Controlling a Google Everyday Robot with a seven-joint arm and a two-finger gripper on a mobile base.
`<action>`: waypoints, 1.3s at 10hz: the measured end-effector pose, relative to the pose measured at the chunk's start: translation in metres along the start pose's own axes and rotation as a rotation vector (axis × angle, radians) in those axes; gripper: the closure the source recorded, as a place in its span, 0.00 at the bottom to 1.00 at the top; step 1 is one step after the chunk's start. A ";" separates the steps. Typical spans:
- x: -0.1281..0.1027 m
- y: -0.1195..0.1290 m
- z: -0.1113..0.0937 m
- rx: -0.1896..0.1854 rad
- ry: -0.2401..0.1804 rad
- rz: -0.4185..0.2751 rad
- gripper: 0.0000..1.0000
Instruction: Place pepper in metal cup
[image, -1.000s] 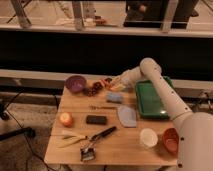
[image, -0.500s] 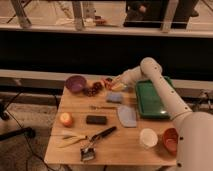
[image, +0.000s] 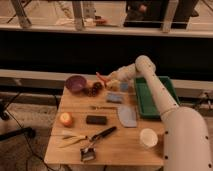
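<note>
Wooden table (image: 112, 146), purple bowl (image: 76, 83), orange fruit (image: 65, 119), white cup (image: 148, 137), gripper (image: 111, 83) at back edge

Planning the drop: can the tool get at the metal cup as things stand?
Probably yes. The tool hovers at the back of the table, pepper at its tip; the metal cup stands just beside it, nothing visibly between them.

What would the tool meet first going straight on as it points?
Pointing left over the table's far side, the tool, pepper at its tip, would probably meet the purple bowl first; depth unclear.
</note>
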 end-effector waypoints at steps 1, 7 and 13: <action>-0.003 -0.013 0.009 0.011 -0.026 -0.001 1.00; 0.007 -0.031 0.012 0.073 -0.093 0.008 1.00; 0.024 -0.042 0.020 0.092 -0.134 0.007 1.00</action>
